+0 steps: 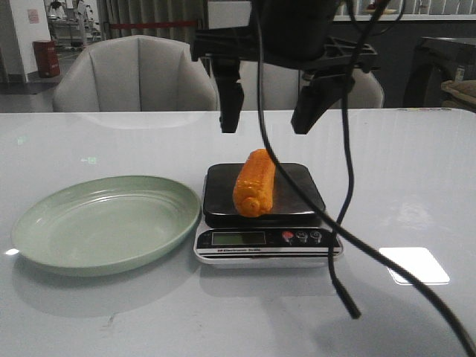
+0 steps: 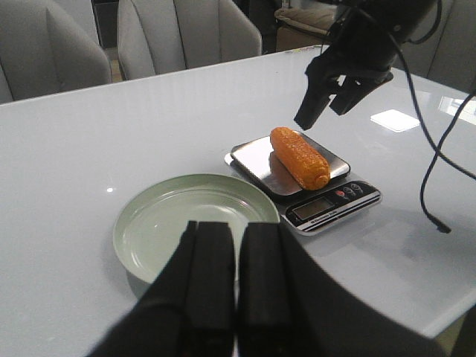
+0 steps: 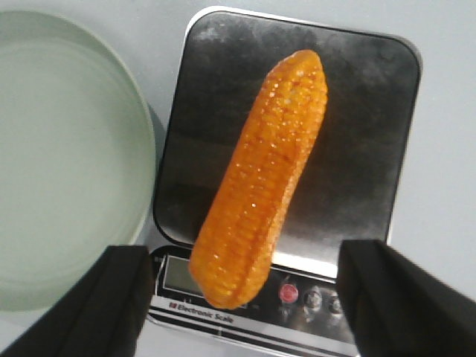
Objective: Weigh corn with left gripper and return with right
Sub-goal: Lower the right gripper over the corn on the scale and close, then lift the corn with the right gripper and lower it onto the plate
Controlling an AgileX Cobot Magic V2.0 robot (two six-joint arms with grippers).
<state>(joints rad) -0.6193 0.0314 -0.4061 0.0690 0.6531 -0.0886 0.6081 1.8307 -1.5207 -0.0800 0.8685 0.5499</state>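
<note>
The orange-yellow corn [image 1: 255, 182] lies lengthwise on the dark platform of the electronic scale [image 1: 297, 186]; it also shows in the left wrist view [image 2: 299, 156] and the right wrist view [image 3: 260, 177]. My right gripper [image 1: 266, 117] hangs open above the corn, clear of it, with one finger on each side [image 3: 242, 297]. My left gripper [image 2: 236, 253] is shut and empty, held back over the near rim of the green plate [image 2: 149, 230], away from the scale [image 2: 256, 152]. The left gripper is out of the front view.
The pale green plate [image 1: 44, 223] sits left of the scale on the white table, also in the right wrist view [image 3: 44, 111]. A black cable [image 1: 343, 216] hangs from the right arm in front of the scale. Grey chairs [image 1: 134, 74] stand behind the table.
</note>
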